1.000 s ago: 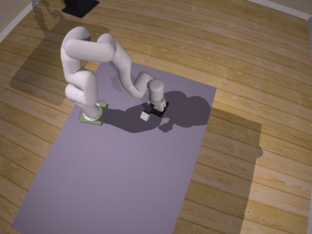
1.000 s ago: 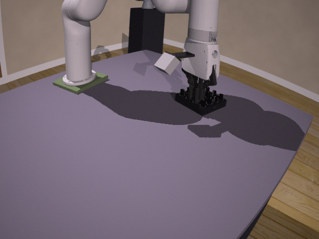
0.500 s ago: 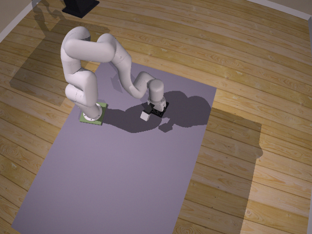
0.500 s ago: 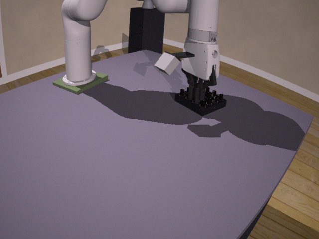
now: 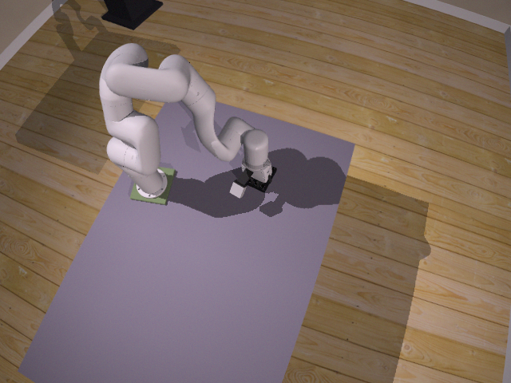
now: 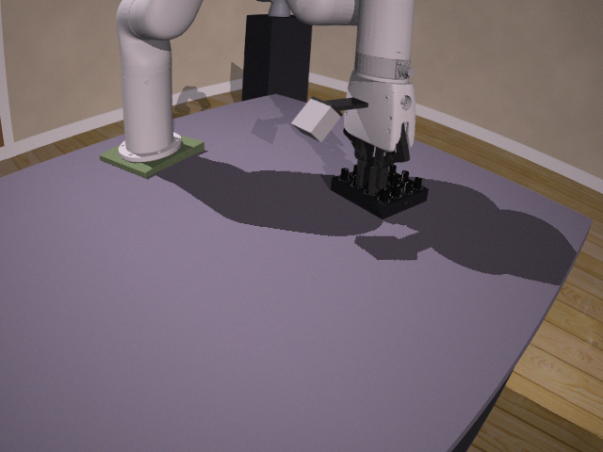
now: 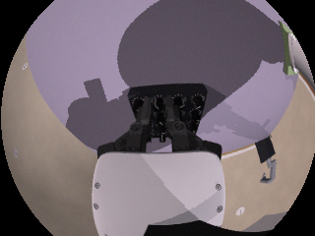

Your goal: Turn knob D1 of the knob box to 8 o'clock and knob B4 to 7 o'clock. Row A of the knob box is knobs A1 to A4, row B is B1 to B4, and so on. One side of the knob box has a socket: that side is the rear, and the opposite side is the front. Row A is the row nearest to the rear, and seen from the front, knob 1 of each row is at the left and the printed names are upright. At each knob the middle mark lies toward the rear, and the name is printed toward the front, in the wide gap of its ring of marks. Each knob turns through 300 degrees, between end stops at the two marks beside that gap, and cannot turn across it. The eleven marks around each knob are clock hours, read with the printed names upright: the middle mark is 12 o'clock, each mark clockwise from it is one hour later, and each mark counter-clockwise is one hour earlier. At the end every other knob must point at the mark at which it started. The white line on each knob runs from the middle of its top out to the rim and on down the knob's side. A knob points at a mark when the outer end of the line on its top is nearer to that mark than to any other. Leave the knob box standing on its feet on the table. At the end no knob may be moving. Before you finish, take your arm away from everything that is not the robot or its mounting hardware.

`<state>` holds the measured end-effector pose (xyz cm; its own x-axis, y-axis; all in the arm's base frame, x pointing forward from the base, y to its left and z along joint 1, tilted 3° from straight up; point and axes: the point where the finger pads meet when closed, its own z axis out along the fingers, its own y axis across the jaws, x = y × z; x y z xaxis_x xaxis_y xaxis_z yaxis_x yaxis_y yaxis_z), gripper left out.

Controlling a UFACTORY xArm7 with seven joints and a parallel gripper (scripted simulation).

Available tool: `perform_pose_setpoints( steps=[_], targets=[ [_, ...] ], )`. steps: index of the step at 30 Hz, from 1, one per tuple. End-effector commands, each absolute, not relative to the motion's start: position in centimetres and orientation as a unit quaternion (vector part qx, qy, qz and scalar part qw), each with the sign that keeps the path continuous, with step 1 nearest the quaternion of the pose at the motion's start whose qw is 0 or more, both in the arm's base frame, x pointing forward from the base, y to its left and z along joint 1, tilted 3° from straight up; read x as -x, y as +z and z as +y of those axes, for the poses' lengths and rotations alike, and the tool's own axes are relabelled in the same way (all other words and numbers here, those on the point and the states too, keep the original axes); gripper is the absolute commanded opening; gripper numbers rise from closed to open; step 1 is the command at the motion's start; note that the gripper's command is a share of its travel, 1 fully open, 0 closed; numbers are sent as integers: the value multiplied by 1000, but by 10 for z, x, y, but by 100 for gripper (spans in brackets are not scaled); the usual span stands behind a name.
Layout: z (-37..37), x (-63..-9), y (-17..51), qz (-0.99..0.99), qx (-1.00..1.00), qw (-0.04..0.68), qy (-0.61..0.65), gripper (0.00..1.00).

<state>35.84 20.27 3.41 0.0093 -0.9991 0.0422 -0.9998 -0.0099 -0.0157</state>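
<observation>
Exterior: one claw (image 6: 374,182), one box (image 6: 382,202)

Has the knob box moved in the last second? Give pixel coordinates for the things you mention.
No. In the exterior view, the knob box (image 5: 267,185) (image 6: 382,209) (image 7: 167,90) sits the same way relative to the green base plate (image 5: 171,181) (image 6: 194,146) (image 7: 286,49).
</observation>
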Motion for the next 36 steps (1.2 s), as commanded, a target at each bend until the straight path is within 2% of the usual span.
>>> perform_pose_setpoints(
  steps=[1,2,36],
  targets=[
    [203,-360,35,-704,-710,8,21,19],
    [203,-360,35,-704,-710,8,21,8],
    [203,-360,35,-703,-710,8,21,8]
  ],
)
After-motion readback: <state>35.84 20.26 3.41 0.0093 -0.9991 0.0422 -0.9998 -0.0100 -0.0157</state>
